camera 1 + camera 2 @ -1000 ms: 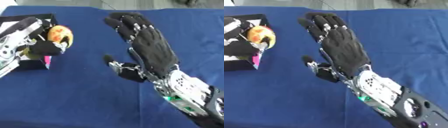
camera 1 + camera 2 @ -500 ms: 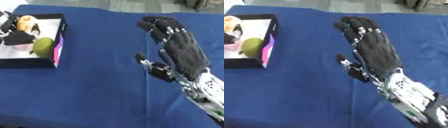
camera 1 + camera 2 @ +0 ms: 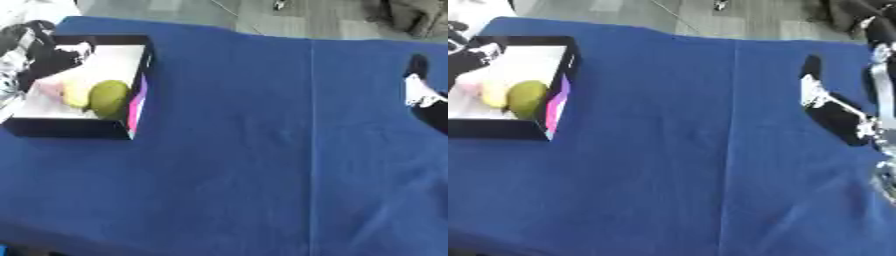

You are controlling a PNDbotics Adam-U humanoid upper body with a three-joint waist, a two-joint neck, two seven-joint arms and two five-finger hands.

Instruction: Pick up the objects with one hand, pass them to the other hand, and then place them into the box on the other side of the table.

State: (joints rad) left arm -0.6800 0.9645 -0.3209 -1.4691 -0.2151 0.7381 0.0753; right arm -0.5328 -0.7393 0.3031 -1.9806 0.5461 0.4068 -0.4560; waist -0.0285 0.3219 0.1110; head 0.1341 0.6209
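Fruit sits in the box (image 3: 140, 112) at far left in the left eye view: a green one (image 3: 108, 98) nearest the pink-lined wall, a yellow one (image 3: 75, 94) touching it on the left, and a pale pinkish shape beyond that, too soft to name. Left hand (image 3: 39, 47) hangs over the box's back-left corner, dark and blurred; can't tell whether its fingers are apart or curled, or whether they touch anything. Blue cloth (image 3: 262, 165) covers the table, no loose objects showing on it. At the right edge, only a black-and-white sliver of the other arm.

Right eye view, same moment, shifted a bit. Right hand (image 3: 833, 112) shows better here at the right edge, well apart from the box w/ the whole cloth between them; it reads as a dark slab w/ white patches, fingers not clear enough to call, so again can't tell.

Key relation: the fruit lies directly below and just right of the left hand, clear across the table from the right. My read: this drop-off looks done, and any next pick falls to whichever hand is nearer a fresh object, none of which shows.
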